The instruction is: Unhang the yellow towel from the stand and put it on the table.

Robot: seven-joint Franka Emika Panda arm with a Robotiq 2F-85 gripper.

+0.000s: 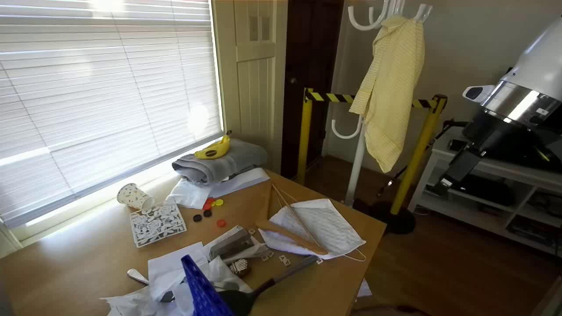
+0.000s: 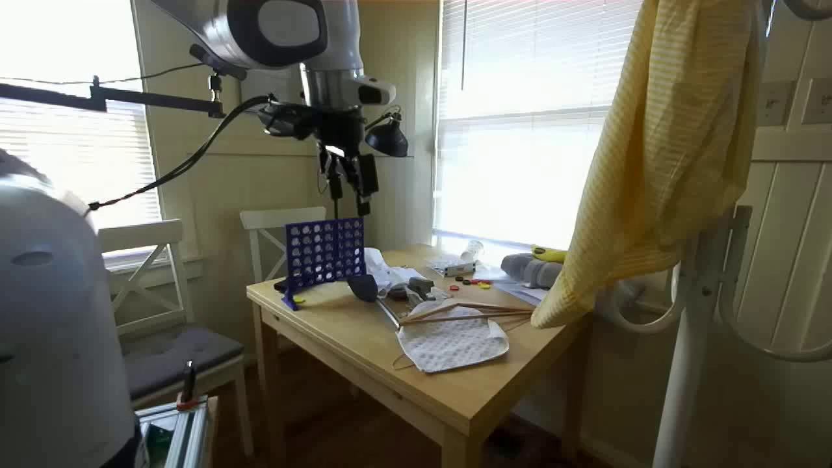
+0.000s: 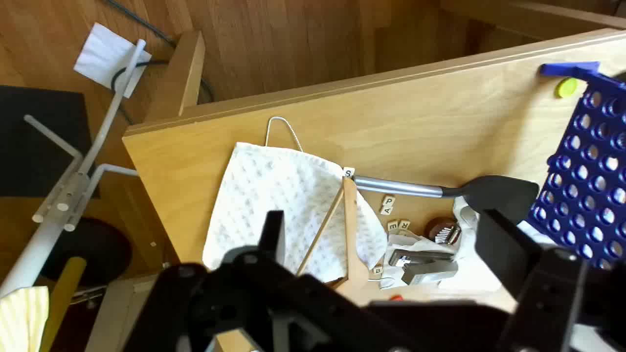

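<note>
The yellow towel (image 1: pixel 395 87) hangs in folds from the top hooks of the white stand (image 1: pixel 356 166). The towel (image 2: pixel 663 149) and stand (image 2: pixel 682 377) also show at the right in an exterior view. In the wrist view only a towel corner (image 3: pixel 22 318) shows at the lower left, with the stand (image 3: pixel 32 252) beside it. The wooden table (image 1: pixel 70 263) stands beside the stand; its top also shows in the wrist view (image 3: pixel 440 122). My gripper (image 2: pixel 350 198) is above the table, apart from the towel. In the wrist view its fingers (image 3: pixel 386 244) are wide apart with nothing between them.
On the table are a blue grid (image 2: pixel 325 253), a spatula (image 3: pixel 503 198), a wooden hanger (image 3: pixel 349 230), a white patterned cloth (image 3: pixel 274 195) and a grey folded cloth (image 1: pixel 241 153) with a banana. Yellow posts (image 1: pixel 417 158) with striped tape stand behind the towel.
</note>
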